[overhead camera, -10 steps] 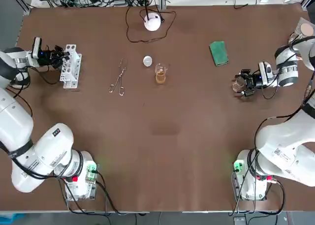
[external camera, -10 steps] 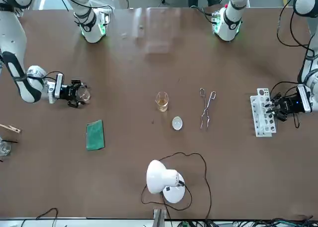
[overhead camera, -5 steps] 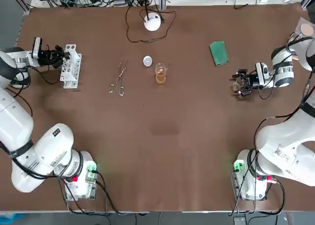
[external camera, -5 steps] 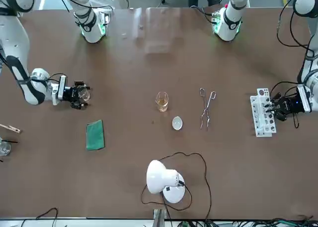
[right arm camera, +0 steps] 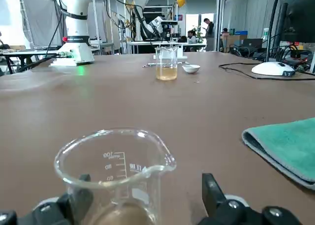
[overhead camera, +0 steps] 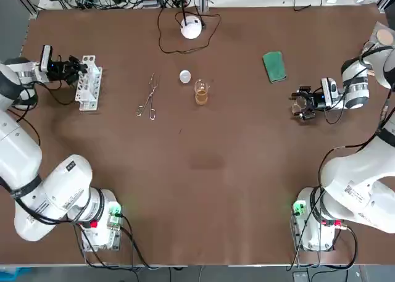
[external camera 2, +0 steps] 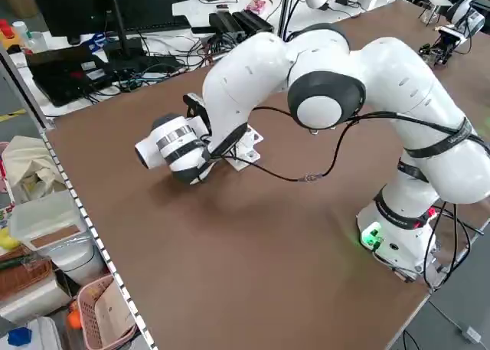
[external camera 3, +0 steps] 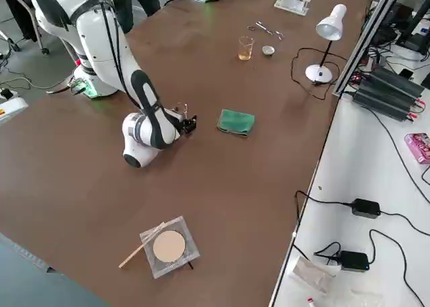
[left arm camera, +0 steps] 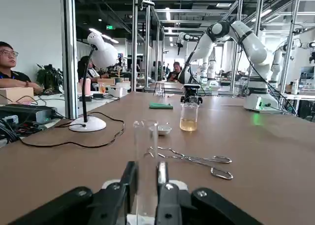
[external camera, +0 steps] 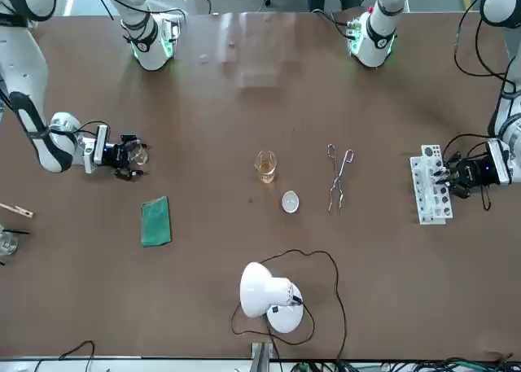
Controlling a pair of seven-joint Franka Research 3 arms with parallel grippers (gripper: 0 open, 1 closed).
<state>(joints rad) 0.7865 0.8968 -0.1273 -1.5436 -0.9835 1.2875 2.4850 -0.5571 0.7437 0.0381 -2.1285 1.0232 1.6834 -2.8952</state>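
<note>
We are listing: right tool, sitting spread around a clear, graduated, spouted beaker; left tool, pinching a clear tube standing in the rack.

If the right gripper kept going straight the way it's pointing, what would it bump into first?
Most likely the glass of yellow liquid; it stands almost dead ahead of the right gripper, with nothing else showing in between. It could just miss, since depth is unclear.

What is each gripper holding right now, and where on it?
Left gripper: jaws shut on a test tube, clamped on its wall below the rim, at the rack. Right gripper: open around a beaker, one jaw clear of it; nothing held.
</note>
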